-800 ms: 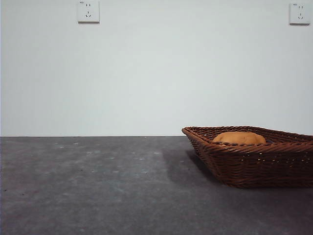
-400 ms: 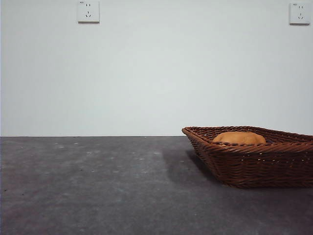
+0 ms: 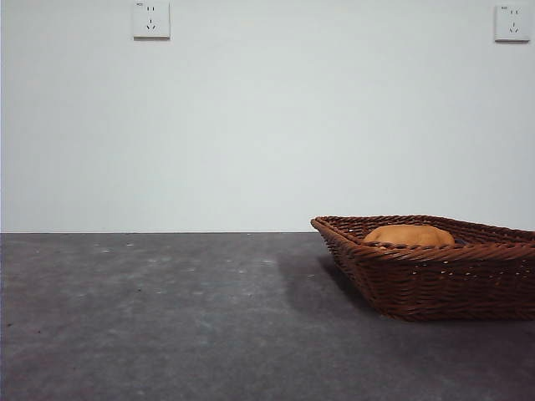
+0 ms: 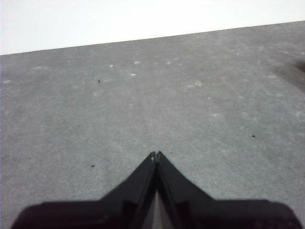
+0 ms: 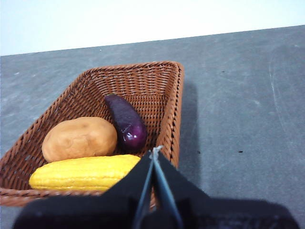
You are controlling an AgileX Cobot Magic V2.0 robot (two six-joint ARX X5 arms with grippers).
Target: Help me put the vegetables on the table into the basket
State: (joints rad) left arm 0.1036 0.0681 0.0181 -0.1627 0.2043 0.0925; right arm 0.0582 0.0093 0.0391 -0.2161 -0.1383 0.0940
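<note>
The woven basket (image 3: pixel 435 276) stands on the dark grey table (image 3: pixel 167 317) at the right. In the right wrist view the basket (image 5: pixel 167 90) holds the yellow corn cob (image 5: pixel 83 172), the orange-brown potato (image 5: pixel 79 138) and the dark purple eggplant (image 5: pixel 126 122). In the front view only the potato's top (image 3: pixel 410 235) shows over the rim. My right gripper (image 5: pixel 155 153) is shut and empty, above the basket's near rim. My left gripper (image 4: pixel 156 155) is shut and empty over bare table (image 4: pixel 152 95). Neither arm shows in the front view.
A white wall with two sockets (image 3: pixel 151 19) (image 3: pixel 512 22) rises behind the table. The basket's shadow (image 3: pixel 305 280) falls on the table to its left.
</note>
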